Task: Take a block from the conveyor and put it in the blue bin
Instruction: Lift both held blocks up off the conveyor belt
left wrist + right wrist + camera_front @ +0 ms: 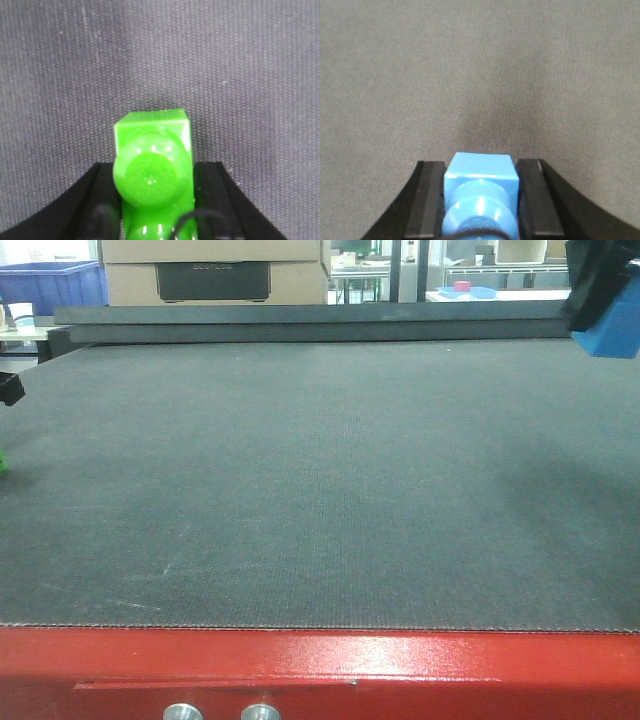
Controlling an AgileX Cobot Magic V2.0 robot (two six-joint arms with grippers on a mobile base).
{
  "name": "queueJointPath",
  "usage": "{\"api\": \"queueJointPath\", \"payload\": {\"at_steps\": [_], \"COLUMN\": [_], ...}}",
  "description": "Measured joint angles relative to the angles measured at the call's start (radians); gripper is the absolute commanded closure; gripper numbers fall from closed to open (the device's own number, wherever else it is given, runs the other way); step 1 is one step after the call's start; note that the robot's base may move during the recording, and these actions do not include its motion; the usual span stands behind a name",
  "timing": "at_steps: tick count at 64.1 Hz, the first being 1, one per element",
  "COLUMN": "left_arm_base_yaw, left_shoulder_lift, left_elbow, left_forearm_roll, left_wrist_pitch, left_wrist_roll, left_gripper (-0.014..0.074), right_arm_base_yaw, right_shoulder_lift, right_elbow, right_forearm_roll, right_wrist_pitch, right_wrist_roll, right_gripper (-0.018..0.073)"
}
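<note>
Green block (2, 462) cut by left edge (sliver only); blue block (612, 328) cropped right.

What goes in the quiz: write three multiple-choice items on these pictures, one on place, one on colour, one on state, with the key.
1. The blue bin stands: A) far left, behind the conveyor; B) mid-conveyor; C) far right.
2. The block at the left gripper is: A) red; B) green; C) yellow.
3. The right gripper is: A) open, empty; B) shut on the blue block; C) out of view.
Key: 1A, it shows top left beyond the conveyor. 2B, the green block sits between its fingers. 3B, its fingers clamp the blue block.
</note>
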Motion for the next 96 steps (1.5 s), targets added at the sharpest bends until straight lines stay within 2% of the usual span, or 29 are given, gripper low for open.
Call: {"api": "queueJointPath", "payload": {"at_steps": [15,26,43,64,89,96], "left_arm_base_yaw": [-0.003,-0.040,-0.121,-0.133,-0.135,-0.163], "left_shoulder_lift": [-0.007,-0.092,-0.349,-0.650,-1.044,-1.101], "left_elbow": [-0.002,0.002,0.128,0.332,0.399,0.399], "left_forearm_roll": [-0.026,-0.027,-0.054,-0.066,-0.066,-0.059], "left_wrist_pitch": [0.042,0.066,-0.047,-0.107,-0.121,-0.123], "left_wrist_roll": [0.000,0.000,-0.022,-0.026,-0.026,-0.026], "left_gripper": [0.0707,0.0707,0.0707,0.0707,0.0707,0.0707], "right_arm_base_yaw": [-0.005,-0.048,-0.092,-0.093,-0.095,-0.085], "right_shoulder_lift": [0.000,-0.002,-0.026,-0.304,-0.621,-0.662], "right_elbow": [0.000,0.024,0.165,0.384,0.394,0.361], "right_forearm_roll": [0.000,0.000,-0.050,-0.080,-0.086,-0.086], "right_wrist_pitch": [-0.025,-0.040,-0.089,-0.196,-0.192,-0.150], "right_wrist_roll": [0.000,0.000,-0.001,-0.001,-0.010,-0.021], "right_gripper": [0.0720,0.0720,0.0720,0.0720,0.0720,0.0720]}}
